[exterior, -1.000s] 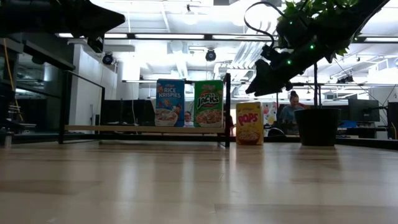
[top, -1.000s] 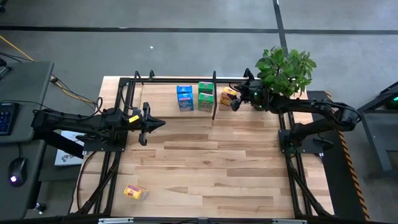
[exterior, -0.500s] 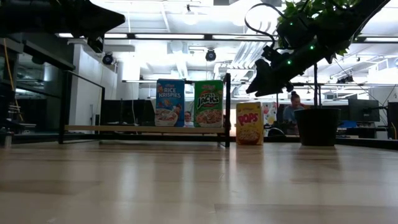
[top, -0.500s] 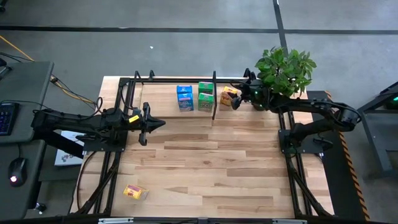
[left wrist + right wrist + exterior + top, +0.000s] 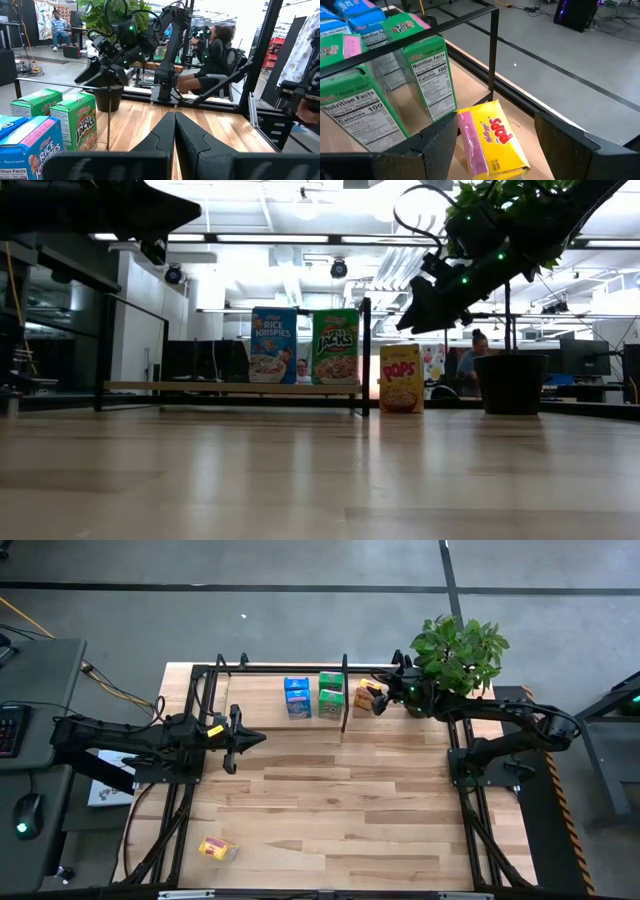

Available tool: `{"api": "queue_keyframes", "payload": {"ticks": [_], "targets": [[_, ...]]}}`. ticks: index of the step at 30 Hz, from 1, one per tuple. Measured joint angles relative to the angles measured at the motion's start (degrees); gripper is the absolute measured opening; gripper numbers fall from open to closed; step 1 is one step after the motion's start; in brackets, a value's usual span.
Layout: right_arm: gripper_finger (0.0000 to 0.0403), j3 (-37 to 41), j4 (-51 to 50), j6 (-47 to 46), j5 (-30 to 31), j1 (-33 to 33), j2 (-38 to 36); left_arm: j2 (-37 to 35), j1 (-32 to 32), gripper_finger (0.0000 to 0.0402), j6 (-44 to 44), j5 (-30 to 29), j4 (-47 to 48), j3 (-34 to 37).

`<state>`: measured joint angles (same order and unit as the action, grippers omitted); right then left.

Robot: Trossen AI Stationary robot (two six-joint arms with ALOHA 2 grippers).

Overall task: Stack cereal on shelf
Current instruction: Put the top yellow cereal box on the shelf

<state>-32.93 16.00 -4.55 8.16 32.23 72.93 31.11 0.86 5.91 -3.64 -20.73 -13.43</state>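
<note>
Blue cereal boxes [image 5: 297, 697] and green ones [image 5: 331, 695] stand upright on the shelf [image 5: 260, 690], left of its black divider [image 5: 345, 690]. A yellow box [image 5: 366, 693] stands upright just right of the divider. My right gripper [image 5: 495, 122] hangs open over it, a finger to either side, clear above its top [image 5: 401, 350]. Another yellow box [image 5: 216, 849] lies flat near the table's near left corner. My left gripper [image 5: 258, 739] waits shut and level at the table's left, above the wood.
A potted plant [image 5: 458, 655] stands at the far right corner, close behind my right arm. Black frame bars [image 5: 300, 668] run along the shelf's far edge. Open wooden tabletop [image 5: 340, 810] spreads across the middle and near side. A person [image 5: 212, 60] sits beyond the table.
</note>
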Motion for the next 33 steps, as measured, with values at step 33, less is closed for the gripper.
{"api": "queue_keyframes", "payload": {"ticks": [33], "targets": [[0.039, 0.0, -6.49, 1.72, -2.4, -0.11, 1.37, 0.02, 0.0, 0.0003, -0.07, 0.0, 0.42, 0.0]]}}
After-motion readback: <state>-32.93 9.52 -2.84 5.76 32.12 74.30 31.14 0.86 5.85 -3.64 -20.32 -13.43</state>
